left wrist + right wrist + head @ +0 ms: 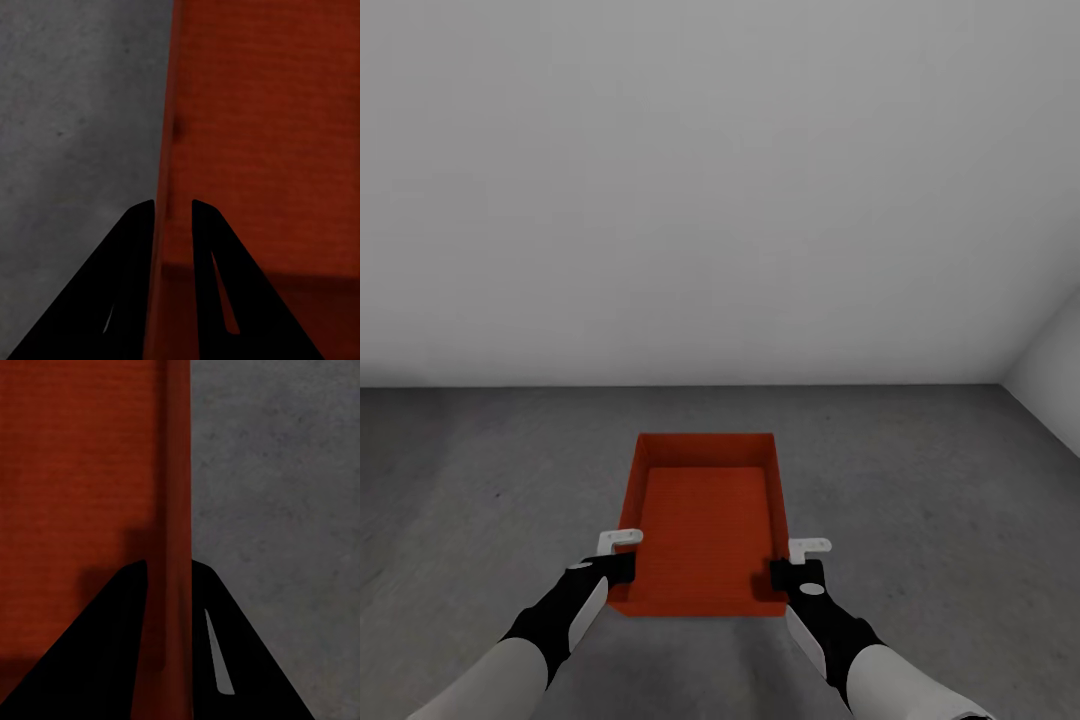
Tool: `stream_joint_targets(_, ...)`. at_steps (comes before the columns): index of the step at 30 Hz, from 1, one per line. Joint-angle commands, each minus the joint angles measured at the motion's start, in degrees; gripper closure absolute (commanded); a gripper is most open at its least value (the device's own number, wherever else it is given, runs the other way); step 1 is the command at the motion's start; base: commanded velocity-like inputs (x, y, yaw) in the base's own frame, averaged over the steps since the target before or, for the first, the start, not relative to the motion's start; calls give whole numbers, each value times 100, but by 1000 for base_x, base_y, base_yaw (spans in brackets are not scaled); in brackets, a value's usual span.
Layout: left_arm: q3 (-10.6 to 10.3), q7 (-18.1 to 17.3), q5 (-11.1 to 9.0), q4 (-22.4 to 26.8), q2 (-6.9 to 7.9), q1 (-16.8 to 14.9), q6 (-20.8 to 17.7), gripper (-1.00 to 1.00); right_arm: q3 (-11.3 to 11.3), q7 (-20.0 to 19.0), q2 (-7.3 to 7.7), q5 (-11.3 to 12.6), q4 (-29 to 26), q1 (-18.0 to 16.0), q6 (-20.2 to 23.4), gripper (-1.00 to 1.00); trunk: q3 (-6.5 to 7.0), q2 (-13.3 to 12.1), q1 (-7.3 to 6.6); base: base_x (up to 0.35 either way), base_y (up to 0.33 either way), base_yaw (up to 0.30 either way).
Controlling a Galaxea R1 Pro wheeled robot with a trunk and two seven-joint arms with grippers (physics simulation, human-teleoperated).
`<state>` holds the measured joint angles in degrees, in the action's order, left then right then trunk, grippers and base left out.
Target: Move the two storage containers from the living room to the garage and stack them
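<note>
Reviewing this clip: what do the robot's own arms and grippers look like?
Both arms have smooth white forearm shells ending in black wrist sections with a pale inset panel. The left gripper and right gripper are black blocks topped by small white brackets. In the wrist views the jaws are flat black tapered wedges with narrow slots. No cables or markings visible.

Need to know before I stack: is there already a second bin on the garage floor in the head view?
No: only the one red bin held between both grippers shows over the grey floor.
</note>
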<state>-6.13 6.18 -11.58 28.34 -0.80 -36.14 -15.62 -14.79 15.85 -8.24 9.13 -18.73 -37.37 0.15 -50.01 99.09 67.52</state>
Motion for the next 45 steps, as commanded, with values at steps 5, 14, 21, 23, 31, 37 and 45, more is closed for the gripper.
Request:
stream_joint_targets(5,103,85,42,33,10,-7,165,100,-117,-16,7,169,10,1,8,100,-95,204,110,0,0,0)
stream_joint_targets(14,103,85,42,40,10,-7,165,100,-112,-11,4,169,10,1,40,100,-257,565,307,0,0,126)
stream_joint_targets(21,103,85,42,40,10,-7,165,100,-113,1,7,169,10,1,-13,100,-382,846,461,0,0,130)
stream_joint_targets(23,103,85,42,40,10,-7,165,100,-113,5,7,169,11,1,-15,100,-418,926,505,0,0,15)
stream_joint_targets(31,103,85,42,36,27,-7,165,100,-112,6,7,176,10,1,4,100,-562,1247,681,0,0,2)
stream_joint_targets(37,101,85,42,40,27,-7,165,100,-117,2,7,175,10,1,-17,100,-670,1488,813,0,0,0)
stream_joint_targets(45,103,85,42,36,27,-7,165,100,-114,3,3,173,10,1,-18,100,-813,1809,988,0,0,0)
